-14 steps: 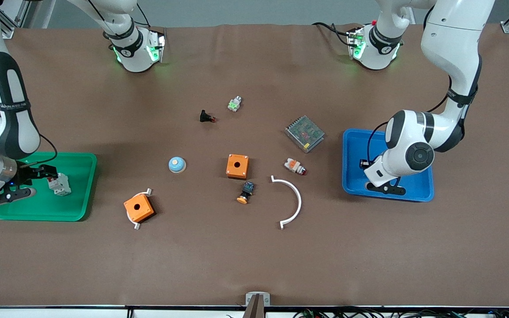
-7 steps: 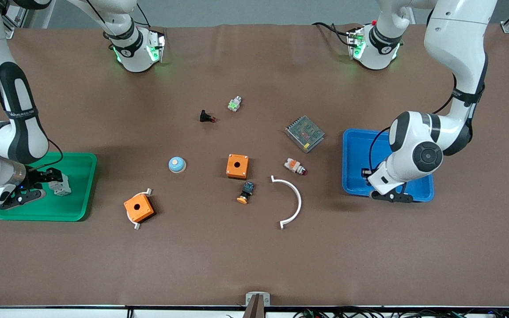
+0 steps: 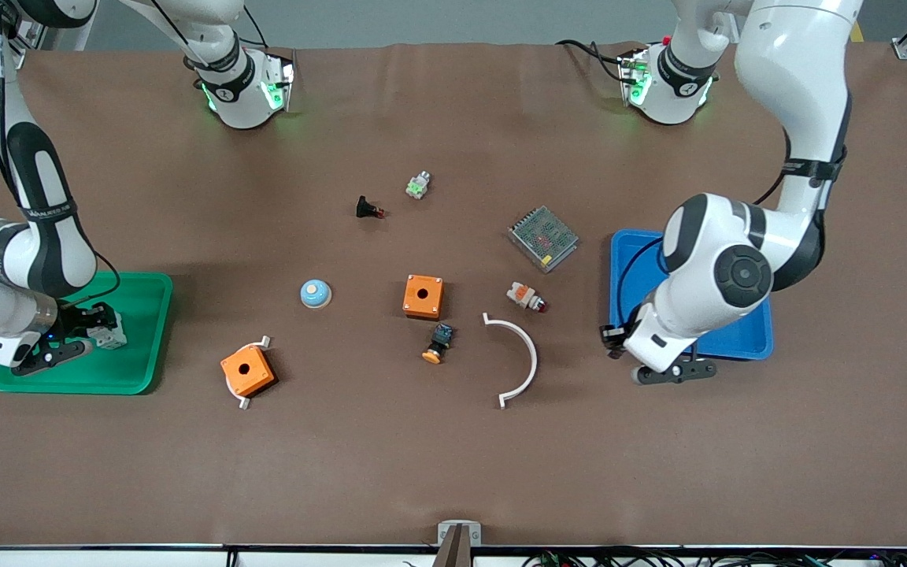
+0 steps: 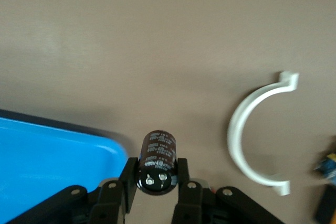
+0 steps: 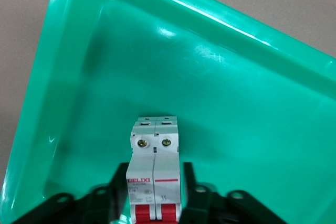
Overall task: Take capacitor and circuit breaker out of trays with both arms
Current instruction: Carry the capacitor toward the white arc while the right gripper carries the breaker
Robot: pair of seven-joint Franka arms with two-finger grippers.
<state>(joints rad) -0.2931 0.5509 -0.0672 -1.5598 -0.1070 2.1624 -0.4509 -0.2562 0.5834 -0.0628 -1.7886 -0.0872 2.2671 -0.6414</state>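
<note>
Green tray (image 5: 79, 77) lies under your right gripper (image 5: 155, 203), its fingers closing on the breaker (image 5: 154, 179), while your left gripper (image 4: 157, 182) pinches the capacitor (image 4: 156, 162) just beside the blue tray (image 4: 47, 156) rim.

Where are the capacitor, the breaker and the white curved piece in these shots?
capacitor (image 4: 157, 162), left wrist view, on its black side, held in the left gripper.
breaker (image 5: 153, 182), right wrist view, on its white face, between the right gripper's fingers.
white curved piece (image 3: 530, 353), front view, on the arc's middle.
</note>
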